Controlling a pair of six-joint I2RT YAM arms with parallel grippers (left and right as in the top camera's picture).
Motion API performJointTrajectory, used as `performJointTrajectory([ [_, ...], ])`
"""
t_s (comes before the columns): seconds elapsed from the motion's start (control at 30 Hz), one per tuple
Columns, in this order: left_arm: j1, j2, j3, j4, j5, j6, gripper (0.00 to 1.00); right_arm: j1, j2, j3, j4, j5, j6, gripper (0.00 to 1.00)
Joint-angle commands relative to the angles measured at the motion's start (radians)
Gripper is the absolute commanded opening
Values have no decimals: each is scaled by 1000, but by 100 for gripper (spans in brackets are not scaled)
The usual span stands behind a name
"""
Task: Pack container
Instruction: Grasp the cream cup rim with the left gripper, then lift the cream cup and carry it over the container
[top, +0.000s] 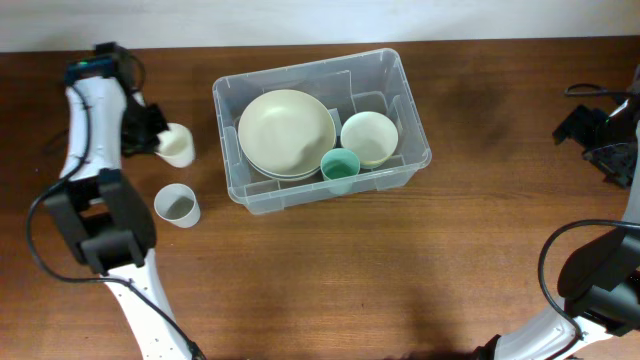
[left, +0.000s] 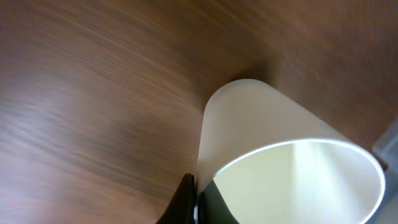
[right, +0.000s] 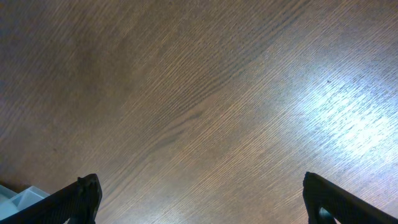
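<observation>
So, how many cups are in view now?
3. A cream cup is held by the left claw; a white cup stands free near it; a teal cup sits in the container, beside the bowls. Others may be hidden under bowls.

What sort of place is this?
Probably a robot test bench: wooden table, arms at both sides, clear container holding bowls, left tool shut on a cream cup.

Left gripper (top: 152, 135) near the table's left edge, jaws clamped on the rim of a cream cup (top: 179, 146), right gripper (right: 202, 200) over the table's right edge, jaws spread wide
</observation>
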Motion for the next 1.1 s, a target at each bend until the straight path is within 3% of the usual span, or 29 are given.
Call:
performJointTrajectory([
  [0.0,85,-6,154,-42,6,-2,1,-3,-13,-4,0,2,-6,99],
  [0.23,105,-24,536,-223,143,77,1,-3,-13,-4,0,2,-6,99],
  [0.4,-1,-52,721,-322,322,234,1,-3,-13,-4,0,2,-6,99],
  [0.5,-111,-76,731,-321,385,315,1,-3,-13,-4,0,2,-6,99],
  [0.7,-343,-76,725,-322,376,400,1,-3,-13,-4,0,2,-6,99],
  [0.83,-474,-76,703,-322,276,407,1,-3,-13,-4,0,2,-6,99],
  [1.07,-616,-76,610,-322,249,406,1,-3,-13,-4,0,2,-6,99],
])
